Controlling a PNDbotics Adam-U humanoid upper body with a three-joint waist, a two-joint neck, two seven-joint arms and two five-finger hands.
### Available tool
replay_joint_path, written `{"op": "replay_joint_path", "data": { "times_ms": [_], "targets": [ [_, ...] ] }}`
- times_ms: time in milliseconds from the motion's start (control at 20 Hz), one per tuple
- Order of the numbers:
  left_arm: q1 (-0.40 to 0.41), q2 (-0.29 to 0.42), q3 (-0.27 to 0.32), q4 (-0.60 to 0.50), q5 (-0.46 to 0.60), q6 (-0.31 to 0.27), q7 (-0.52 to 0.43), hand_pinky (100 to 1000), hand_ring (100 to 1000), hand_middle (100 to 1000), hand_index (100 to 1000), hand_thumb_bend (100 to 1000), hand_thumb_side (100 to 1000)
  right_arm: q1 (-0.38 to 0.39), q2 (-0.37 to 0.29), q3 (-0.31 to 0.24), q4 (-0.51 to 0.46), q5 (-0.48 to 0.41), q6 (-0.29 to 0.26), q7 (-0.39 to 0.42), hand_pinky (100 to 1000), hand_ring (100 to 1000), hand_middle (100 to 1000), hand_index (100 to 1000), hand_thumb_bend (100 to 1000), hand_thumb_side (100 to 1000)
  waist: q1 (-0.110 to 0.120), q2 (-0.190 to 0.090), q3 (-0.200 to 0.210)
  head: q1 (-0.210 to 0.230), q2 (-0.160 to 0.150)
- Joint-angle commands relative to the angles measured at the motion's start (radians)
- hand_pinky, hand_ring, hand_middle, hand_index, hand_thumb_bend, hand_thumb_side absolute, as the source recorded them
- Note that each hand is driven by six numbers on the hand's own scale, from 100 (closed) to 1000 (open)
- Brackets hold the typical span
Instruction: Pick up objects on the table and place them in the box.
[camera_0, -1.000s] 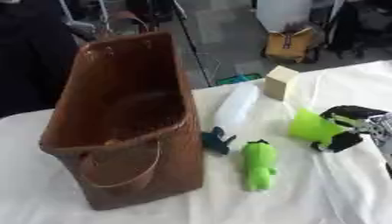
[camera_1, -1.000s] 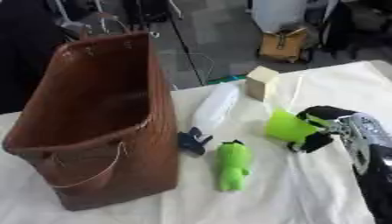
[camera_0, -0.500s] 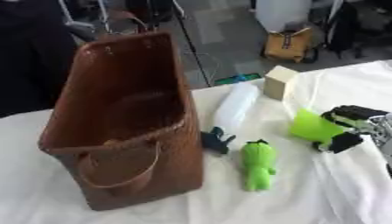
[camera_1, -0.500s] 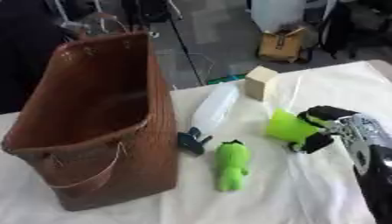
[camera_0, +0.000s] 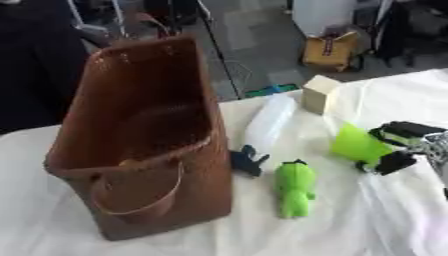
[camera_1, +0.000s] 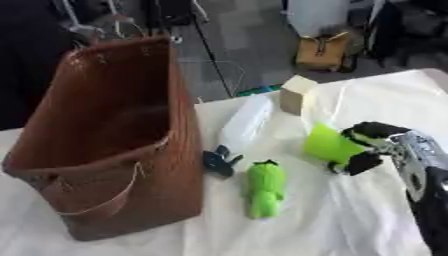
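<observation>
in the left eye view, your right hand (camera_0: 401, 147) came in from the right edge with its fingers curled round the bright green cup (camera_0: 357, 145), which lay tilted on the white cloth (camera_0: 262, 225) or only just off it; i couldn't tell which. the brown woven basket (camera_0: 166, 200) stood well apart to the left, mouth open. between them lay the green plush toy (camera_0: 295, 188), a small dark blue thing (camera_0: 246, 161), a clear bottle (camera_0: 268, 120) on its side, and a pale block (camera_0: 319, 93) further back. your left hand showed nowhere.

in the right eye view, the same grasp read more plainly: dark fingers (camera_1: 374, 131) sat over the cup's top edge and another part of the hand pressed from below, so the cup was pinched. i judged you were at the pick-up step, grasp made but lift not yet done. next you needed to raise the cup clear of the toy and bottle, carry it left over the basket's rim, and release it inside.
</observation>
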Motion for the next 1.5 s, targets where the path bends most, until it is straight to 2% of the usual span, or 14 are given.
{"op": "replay_joint_path", "data": {
  "times_ms": [50,400,800,1050,1500],
  "targets": [
    [-0.009,0.026,0.01,-0.014,-0.005,-0.001,0.008,743,708,783,717,100,801,-0.02,-0.012,0.0,-0.046,-0.026,-0.01,0.006,1000,914,526,608,100,570,-0.006,-0.021,-0.002,0.005,0.001],
    [-0.012,0.032,0.012,-0.014,-0.005,0.0,0.008,747,708,782,719,100,802,-0.021,-0.015,0.003,-0.096,-0.061,-0.012,0.011,1000,882,482,546,100,562,-0.009,-0.03,-0.005,0.011,0.003],
    [-0.016,0.038,0.011,-0.014,-0.005,0.0,0.008,746,709,782,719,100,805,-0.029,-0.022,0.012,-0.157,-0.104,-0.018,0.009,1000,866,459,516,100,562,-0.016,-0.036,-0.008,0.02,0.005],
    [-0.018,0.043,0.011,-0.014,-0.004,0.0,0.008,746,709,782,720,100,805,-0.039,-0.028,0.02,-0.213,-0.163,-0.028,0.014,986,840,438,490,100,551,-0.021,-0.042,-0.005,0.03,0.004],
    [-0.023,0.051,0.007,-0.014,-0.004,0.001,0.008,745,709,782,720,100,807,-0.076,-0.045,0.034,-0.289,-0.268,-0.014,0.036,970,808,411,460,100,530,-0.03,-0.046,-0.001,0.036,0.003]
  ]
}}
